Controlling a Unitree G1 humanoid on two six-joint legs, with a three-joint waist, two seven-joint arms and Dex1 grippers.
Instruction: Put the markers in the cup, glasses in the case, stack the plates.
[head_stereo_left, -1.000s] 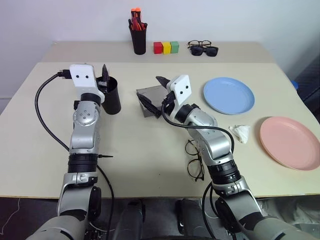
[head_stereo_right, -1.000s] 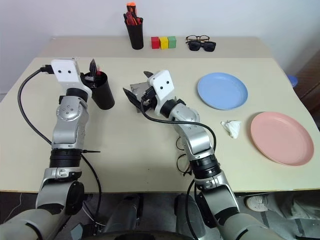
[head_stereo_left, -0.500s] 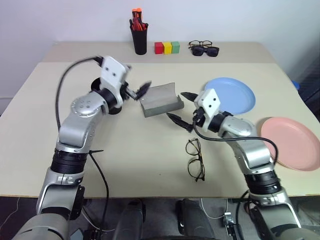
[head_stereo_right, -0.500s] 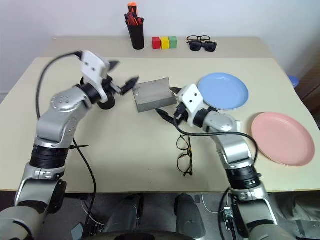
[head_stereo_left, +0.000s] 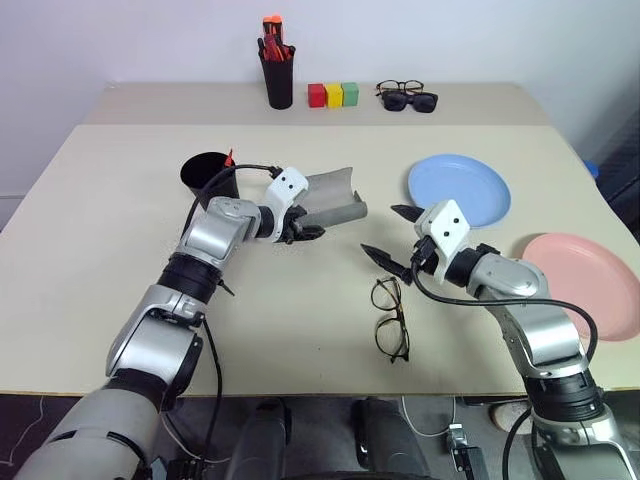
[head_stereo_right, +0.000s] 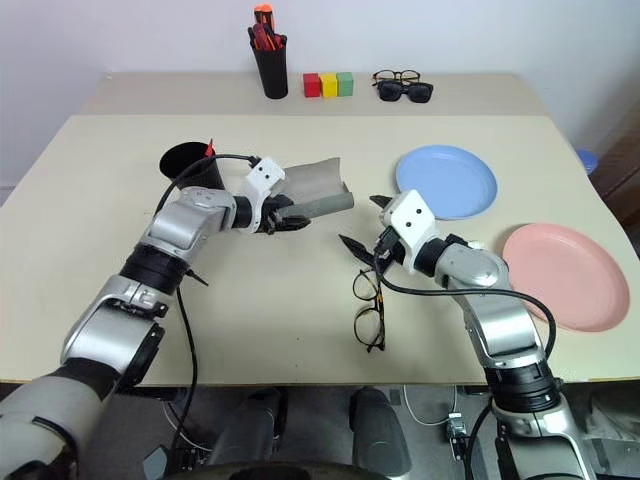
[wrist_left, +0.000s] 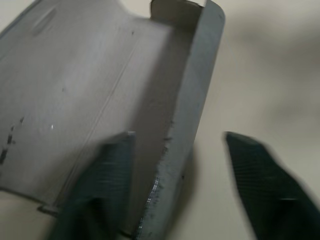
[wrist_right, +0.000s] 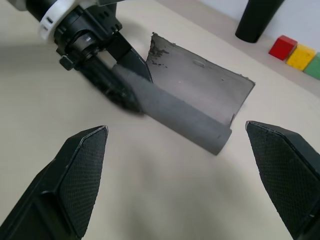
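Open grey case (head_stereo_left: 330, 198) mid-worktop, its near wall between the parted fingers of the left end effector (head_stereo_left: 303, 222). Right end effector (head_stereo_left: 390, 235) spread wide, empty, just right of the case. Glasses (head_stereo_left: 390, 319) lying nearer, below it. Cup (head_stereo_left: 208, 176) far left.
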